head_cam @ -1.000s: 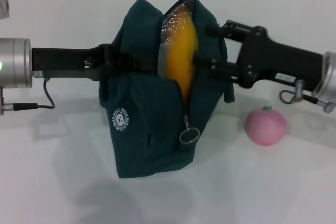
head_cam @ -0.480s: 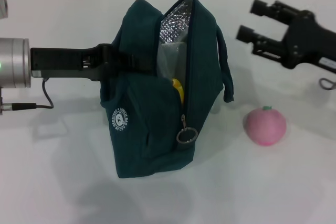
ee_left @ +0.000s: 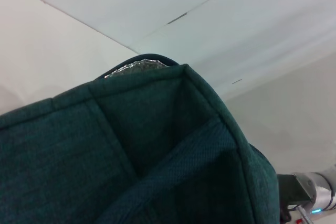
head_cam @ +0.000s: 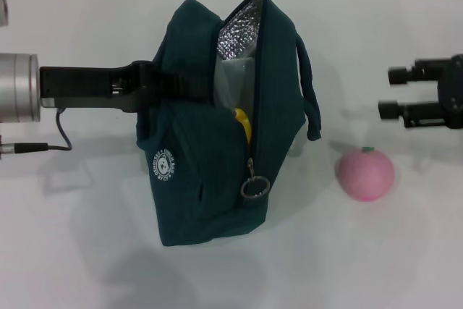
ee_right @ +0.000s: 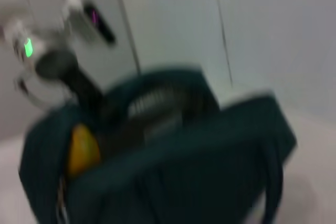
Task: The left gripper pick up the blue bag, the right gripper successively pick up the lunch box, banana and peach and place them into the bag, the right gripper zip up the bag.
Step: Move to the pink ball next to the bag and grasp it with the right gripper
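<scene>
The blue bag is being held upright by the left gripper, clamped on its near wall, with the banana and lunch box inside. The right gripper, jaws apart and empty, is being positioned above the peach, which is being targeted next; a descent is being called for.

My head camera looks down and forward over the table, bag at centre. My left wrist camera sits tight against the bag's fabric, facing the far wall. My right wrist camera, farther off, faces the bag's open top. All three share the bag.
</scene>
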`<action>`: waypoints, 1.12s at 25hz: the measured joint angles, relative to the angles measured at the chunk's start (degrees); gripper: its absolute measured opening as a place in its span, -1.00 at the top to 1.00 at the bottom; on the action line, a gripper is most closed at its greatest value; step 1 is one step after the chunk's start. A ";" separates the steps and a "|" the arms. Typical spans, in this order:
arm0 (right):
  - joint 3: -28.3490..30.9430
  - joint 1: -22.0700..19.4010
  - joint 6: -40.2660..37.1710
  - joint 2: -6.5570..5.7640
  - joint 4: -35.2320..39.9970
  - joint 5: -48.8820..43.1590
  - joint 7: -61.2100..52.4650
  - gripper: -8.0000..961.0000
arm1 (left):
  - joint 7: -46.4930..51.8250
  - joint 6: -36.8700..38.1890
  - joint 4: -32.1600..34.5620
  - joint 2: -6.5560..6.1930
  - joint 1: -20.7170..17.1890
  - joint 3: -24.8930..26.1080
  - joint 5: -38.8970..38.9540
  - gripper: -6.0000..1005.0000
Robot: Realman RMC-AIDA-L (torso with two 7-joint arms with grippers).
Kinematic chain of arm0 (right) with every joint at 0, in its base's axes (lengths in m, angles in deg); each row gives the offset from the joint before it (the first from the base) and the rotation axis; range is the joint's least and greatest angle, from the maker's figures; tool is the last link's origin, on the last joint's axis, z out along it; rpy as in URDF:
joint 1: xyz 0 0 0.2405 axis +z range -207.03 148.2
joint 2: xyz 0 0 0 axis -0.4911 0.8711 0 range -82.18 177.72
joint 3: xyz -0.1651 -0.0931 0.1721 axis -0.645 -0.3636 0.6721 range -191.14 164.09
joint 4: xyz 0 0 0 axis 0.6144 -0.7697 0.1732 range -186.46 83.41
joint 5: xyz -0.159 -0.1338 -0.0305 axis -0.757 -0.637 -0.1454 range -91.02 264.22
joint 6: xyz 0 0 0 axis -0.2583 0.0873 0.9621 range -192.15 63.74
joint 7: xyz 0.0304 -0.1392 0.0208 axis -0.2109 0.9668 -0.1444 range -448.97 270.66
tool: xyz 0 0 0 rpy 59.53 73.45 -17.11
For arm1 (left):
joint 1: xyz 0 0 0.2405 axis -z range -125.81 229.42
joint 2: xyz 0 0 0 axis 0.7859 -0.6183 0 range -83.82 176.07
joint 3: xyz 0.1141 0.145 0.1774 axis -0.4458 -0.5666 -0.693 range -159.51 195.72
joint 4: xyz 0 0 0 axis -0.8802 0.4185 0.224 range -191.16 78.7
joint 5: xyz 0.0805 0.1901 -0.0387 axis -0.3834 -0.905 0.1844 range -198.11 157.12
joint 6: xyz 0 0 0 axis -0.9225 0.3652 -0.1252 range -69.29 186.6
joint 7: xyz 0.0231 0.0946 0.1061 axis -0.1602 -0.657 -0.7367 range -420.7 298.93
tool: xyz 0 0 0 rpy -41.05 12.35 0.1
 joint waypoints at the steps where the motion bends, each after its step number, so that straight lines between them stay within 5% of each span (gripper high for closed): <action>1: 1.53 0.25 -0.97 0.38 1.90 -4.31 -2.45 -0.45 | 0.00 0.00 0.00 0.01 0.00 0.00 0.00 0.92; 6: 4.60 5.04 -6.13 1.89 9.92 -24.39 -18.05 -0.45 | 0.02 0.00 0.00 0.05 0.14 0.00 0.01 0.92; 10: 4.44 10.19 -9.41 3.49 11.30 -31.96 -24.50 -0.44 | 0.01 0.00 0.00 0.22 0.52 -0.05 0.01 0.92; 19: 3.70 19.14 -13.35 10.43 12.54 -53.22 -29.78 -0.44 | -0.12 -0.09 0.00 0.72 1.20 -0.14 0.00 0.92; 28: 1.09 19.76 -12.12 10.86 12.26 -54.77 -30.72 -0.42 | 0.00 -0.09 0.00 0.74 1.23 -0.09 0.00 0.92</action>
